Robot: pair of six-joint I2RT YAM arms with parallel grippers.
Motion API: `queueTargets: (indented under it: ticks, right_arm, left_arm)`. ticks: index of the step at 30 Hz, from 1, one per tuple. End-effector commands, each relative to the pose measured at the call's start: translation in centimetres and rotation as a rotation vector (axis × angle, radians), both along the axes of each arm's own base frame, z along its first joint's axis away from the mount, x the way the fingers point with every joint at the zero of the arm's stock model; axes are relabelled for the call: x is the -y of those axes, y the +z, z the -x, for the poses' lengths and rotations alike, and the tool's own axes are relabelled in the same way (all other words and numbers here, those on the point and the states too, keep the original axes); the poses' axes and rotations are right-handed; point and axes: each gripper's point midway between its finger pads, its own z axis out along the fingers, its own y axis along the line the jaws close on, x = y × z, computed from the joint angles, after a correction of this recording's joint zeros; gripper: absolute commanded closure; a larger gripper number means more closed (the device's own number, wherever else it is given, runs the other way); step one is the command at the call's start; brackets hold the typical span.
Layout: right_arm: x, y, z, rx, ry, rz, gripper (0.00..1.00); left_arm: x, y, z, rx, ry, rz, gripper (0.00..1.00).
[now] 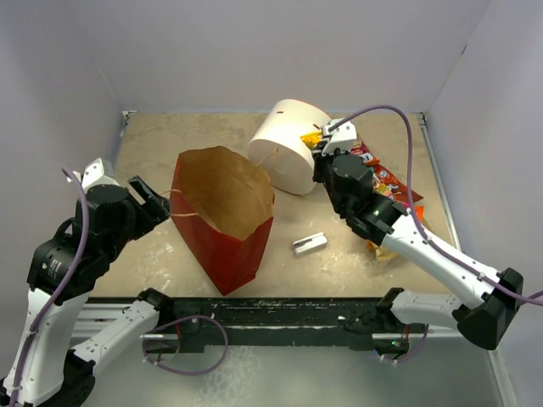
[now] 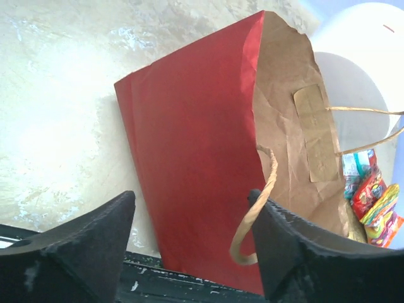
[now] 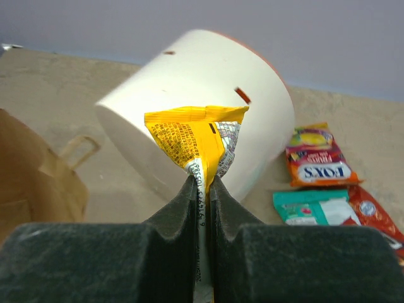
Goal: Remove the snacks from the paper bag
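One tan table (image 1: 153, 144). One paper bag (image 1: 222, 216) stands upright near its middle, mouth gaping: red outside, plain creased brown inside, with two thin twine handles. One white cylinder (image 1: 288, 144) lies tipped at the bag's 1 o'clock, just beside the rim.

There are two arms. The left gripper (image 2: 189, 205) sits at the bag's 9 o'clock with its fingers spread wide and holding nothing; one handle loop hangs just beside a finger. The right gripper (image 3: 202, 183), at the cylinder's 3 o'clock, has its fingers pressed onto one yellow packet (image 3: 189, 136) with small printed text.

More snacks lie on the table at the cylinder's 4 o'clock, all crinkly and labelled, among them an orange packet (image 3: 314, 158), a teal packet (image 3: 309, 207) and a red packet (image 3: 375, 218).

One small grey bracket (image 1: 310, 243) lies at the bag's 4 o'clock.
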Motion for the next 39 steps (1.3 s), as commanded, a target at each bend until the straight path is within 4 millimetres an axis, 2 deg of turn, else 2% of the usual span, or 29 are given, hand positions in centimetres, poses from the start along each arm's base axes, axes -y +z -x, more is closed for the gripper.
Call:
queueTargets:
  ticks: [1, 2, 4, 6, 12, 20, 24, 27, 30, 36, 39]
  right_arm:
    - [2.5, -0.4, -1.2, -0.075, -0.104, -0.091, 1.0]
    - [3.3, -1.0, -1.6, -0.097, -0.125, -0.097, 1.0]
    - [4.6, -2.1, -2.2, -0.135, -0.158, -0.098, 1.0]
    - [6.0, -2.8, -3.0, -0.164, -0.189, -0.096, 1.0]
    - [8.8, -3.6, -4.8, -0.196, -0.249, -0.067, 1.0]
    - [14.1, -5.7, -8.8, -0.281, -0.371, -0.131, 1.0]
    - [15.7, -8.1, -11.2, -0.347, -0.4, -0.138, 1.0]
    - [17.1, -10.7, -12.5, -0.422, -0.424, -0.116, 1.0]
    - [17.7, -12.7, -13.3, -0.484, -0.417, -0.09, 1.0]
    - [17.0, -17.0, -14.0, -0.579, -0.387, -0.073, 1.0]
    - [16.8, -18.4, -14.3, -0.602, -0.369, -0.049, 0.99]
  left_arm:
    - [-1.4, 1.4, 0.2, 0.031, 0.05, -0.038, 0.19]
    - [-1.6, 1.4, 0.3, 0.027, 0.055, -0.042, 0.15]
    - [-1.9, 1.4, 0.5, 0.024, 0.061, -0.054, 0.14]
    - [-2.1, 1.2, 0.5, 0.022, 0.064, -0.067, 0.16]
    - [-2.1, 0.7, 1.0, 0.006, 0.063, -0.064, 0.2]
    - [-3.1, -3.2, 5.0, -0.127, 0.128, 0.009, 0.23]
    - [-2.8, -2.5, 5.2, -0.06, 0.113, 0.062, 0.2]
    - [-2.6, -1.5, 4.9, -0.029, 0.102, 0.071, 0.18]
    - [-2.5, -1.1, 4.9, -0.028, 0.089, 0.063, 0.17]
    - [-2.5, 0.1, 4.9, 0.008, 0.077, 0.078, 0.15]
    - [-2.5, 1.1, 4.9, 0.035, 0.068, 0.08, 0.12]
